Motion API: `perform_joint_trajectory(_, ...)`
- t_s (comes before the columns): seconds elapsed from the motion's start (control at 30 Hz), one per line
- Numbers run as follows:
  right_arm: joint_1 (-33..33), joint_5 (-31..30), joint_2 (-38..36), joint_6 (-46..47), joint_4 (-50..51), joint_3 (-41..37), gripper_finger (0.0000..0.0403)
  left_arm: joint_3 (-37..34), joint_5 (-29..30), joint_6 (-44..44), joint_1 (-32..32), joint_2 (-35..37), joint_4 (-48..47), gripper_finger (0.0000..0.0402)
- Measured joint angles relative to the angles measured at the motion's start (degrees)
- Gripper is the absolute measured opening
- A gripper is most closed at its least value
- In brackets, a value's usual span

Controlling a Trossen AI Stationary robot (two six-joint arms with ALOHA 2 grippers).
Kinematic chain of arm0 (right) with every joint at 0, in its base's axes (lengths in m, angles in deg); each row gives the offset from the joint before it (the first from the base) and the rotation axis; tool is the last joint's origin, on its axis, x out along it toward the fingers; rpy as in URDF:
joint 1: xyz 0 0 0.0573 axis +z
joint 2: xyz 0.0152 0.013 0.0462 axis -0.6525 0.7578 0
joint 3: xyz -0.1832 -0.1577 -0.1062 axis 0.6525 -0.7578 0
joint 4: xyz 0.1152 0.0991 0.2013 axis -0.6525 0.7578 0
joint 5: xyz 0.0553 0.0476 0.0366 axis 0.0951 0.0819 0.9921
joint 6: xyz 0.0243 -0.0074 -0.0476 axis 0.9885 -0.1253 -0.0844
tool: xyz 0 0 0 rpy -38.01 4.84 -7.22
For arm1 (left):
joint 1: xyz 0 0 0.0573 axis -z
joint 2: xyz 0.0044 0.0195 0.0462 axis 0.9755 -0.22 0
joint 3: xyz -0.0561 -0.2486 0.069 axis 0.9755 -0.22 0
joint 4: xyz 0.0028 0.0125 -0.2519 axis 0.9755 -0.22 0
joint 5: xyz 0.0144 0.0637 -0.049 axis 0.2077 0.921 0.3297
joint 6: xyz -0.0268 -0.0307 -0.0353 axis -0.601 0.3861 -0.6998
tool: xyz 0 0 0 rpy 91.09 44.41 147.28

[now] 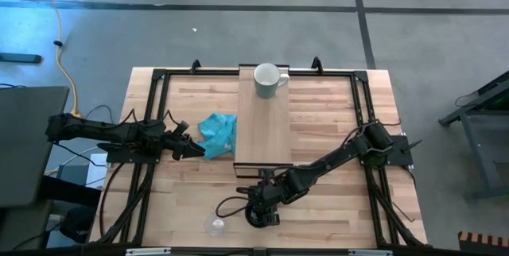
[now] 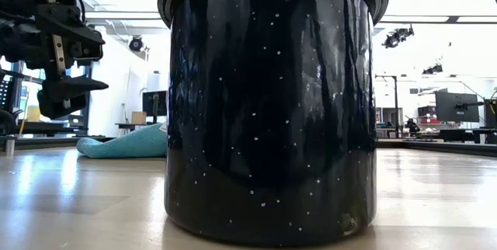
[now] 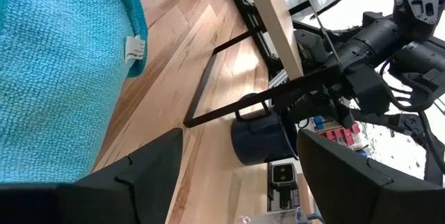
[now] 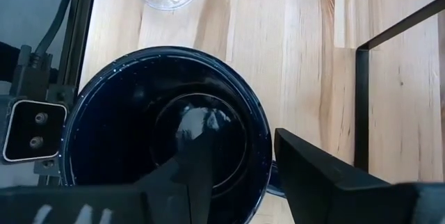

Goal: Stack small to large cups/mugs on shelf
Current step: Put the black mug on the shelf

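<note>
Right tool [image 4: 240, 175] straddling rim of speckled black enamel mug [image 4: 167, 137] on slatted wooden tabletop [image 1: 334, 208], 1 finger inside, 1 outside, small clear glass cup [image 1: 216, 225] nearby, large white handled mug [image 1: 269, 80] on light wooden shelf [image 1: 264, 129], left tool [image 1: 191, 149] part open beside teal cloth [image 1: 218, 133].

Overhead, table-level and two wrist views, two close on one black mug [image 2: 272, 102].

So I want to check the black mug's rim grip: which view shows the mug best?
Right wrist view: it looks into the black mug, one finger inside, one outside. Low view shows only its wall; left wrist view a distant side; high view hides it.
</note>
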Motion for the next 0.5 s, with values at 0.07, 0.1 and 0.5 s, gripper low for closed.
perform_joint_trajectory(0.07, 0.0, 0.1, 0.0, 0.6, 0.0, 0.0, 0.0138, 0.0, 0.0, -0.1, 0.0, 0.0, 0.0, 0.0271)
perform_joint_trajectory(0.1, 0.0, 0.1, 0.0, 0.9, 0.0, 0.0, 0.0138, 0.0, 0.0, -0.1, 0.0, 0.0, 0.0, 0.0271)
perform_joint_trajectory(0.5, 1.8, 1.4, 0.0, 4.6, 0.0, 0.0, 0.0119, 0.0, -0.2, -0.2, 0.0, 0.0, 0.0, 0.0271)
